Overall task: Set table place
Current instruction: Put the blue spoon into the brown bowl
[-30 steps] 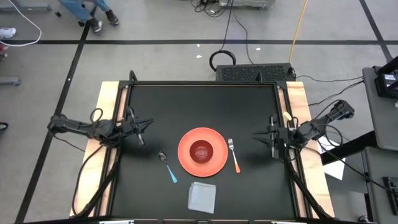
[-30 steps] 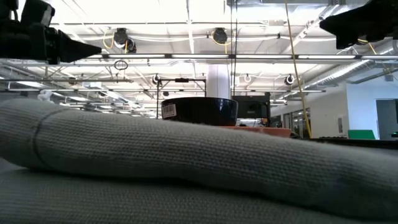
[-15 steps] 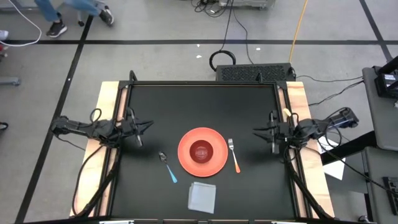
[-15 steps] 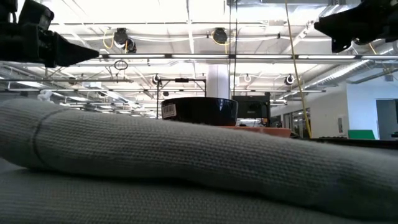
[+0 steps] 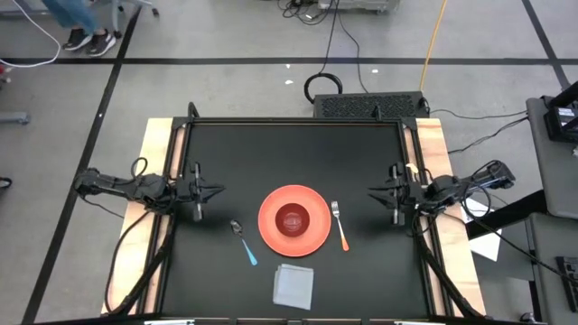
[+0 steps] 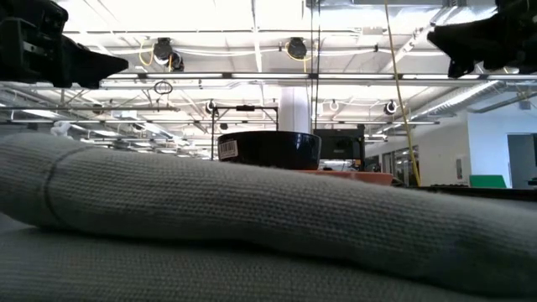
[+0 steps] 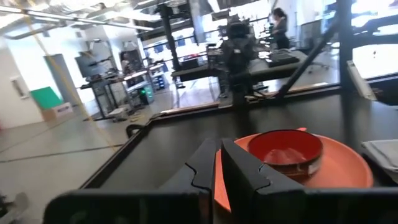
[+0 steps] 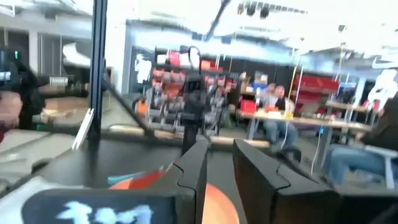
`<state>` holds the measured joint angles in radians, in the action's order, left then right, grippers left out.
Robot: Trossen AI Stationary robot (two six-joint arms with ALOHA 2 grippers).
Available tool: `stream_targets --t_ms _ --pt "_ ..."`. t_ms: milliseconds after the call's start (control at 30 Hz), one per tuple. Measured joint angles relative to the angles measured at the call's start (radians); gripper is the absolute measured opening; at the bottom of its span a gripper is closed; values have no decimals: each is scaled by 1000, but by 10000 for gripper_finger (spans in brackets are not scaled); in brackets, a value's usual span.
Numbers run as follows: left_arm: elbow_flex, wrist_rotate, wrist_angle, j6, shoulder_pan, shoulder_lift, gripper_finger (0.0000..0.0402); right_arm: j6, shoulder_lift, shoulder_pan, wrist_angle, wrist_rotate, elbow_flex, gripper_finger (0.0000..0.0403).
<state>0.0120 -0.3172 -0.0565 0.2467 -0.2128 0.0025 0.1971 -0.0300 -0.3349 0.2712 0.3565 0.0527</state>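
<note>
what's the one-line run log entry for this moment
left pincer: empty, left table edge | right pincer: empty, right edge | plate with bowl centre | fork, spoon, napkin placed

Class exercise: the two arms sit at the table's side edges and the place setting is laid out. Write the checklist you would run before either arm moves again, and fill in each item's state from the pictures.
1. Bowl sits on the orange plate: ok.
2. Fork lies on the table right of the plate, apart from it: ok.
3. Spoon lies left of the plate, angled: ok.
4. Grey napkin lies flat near the front edge, below the plate: ok.
5. Left gripper and right gripper hold nothing, fingers slightly apart: ok.
6. Spoon straight like the fork: not ok.
</note>
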Motion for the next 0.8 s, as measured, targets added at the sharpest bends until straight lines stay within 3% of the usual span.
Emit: stream_targets --t_ms 800 --pt "0 0 5 -20 0 0 33 -52 8 -1 1 -21 -37 67"
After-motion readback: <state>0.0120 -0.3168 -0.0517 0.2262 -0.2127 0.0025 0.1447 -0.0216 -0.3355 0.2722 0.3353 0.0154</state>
